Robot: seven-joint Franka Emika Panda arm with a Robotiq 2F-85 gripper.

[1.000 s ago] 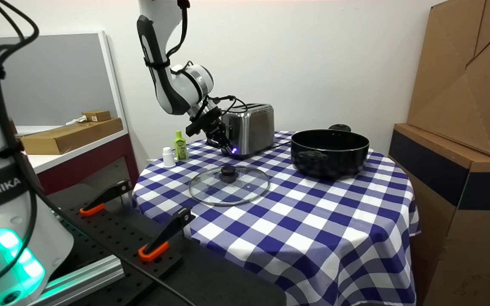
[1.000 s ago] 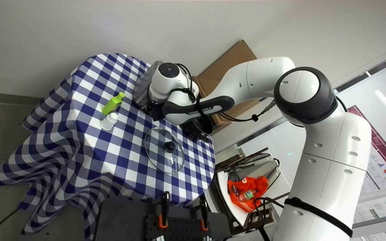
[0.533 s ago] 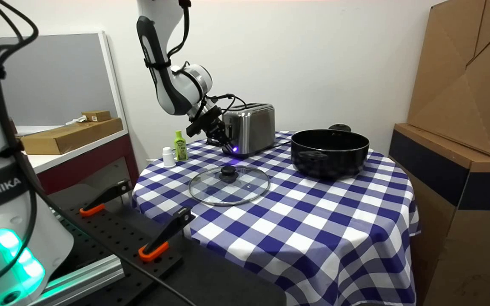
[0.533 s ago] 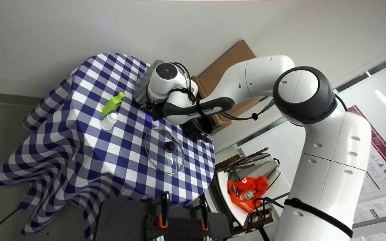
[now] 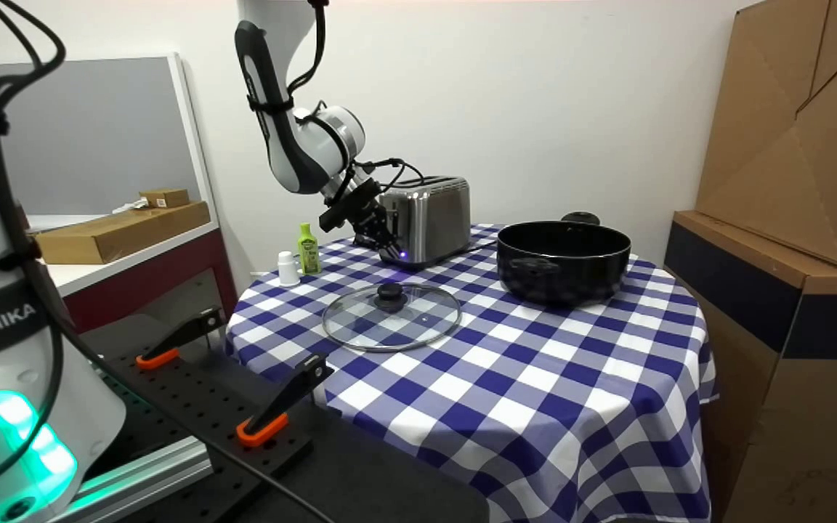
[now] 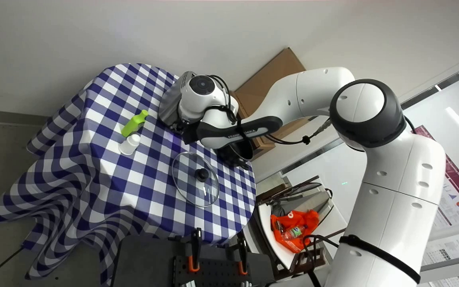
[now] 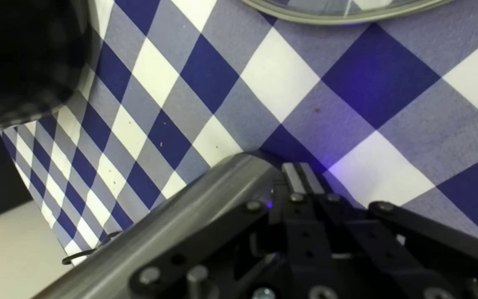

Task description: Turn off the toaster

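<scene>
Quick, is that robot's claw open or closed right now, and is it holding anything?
Gripper: closed, fingertips together beside the toaster, nothing visible between them.

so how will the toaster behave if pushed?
The toaster likely slides rather than rolls: boxy, upright on its base. Its smooth metal sides may let the gripper skid. A hard push might drag the draped tablecloth underneath.

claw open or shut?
Shut: the wrist view shows the claw with its fingertips side by side, only a thin dark line between them.
</scene>
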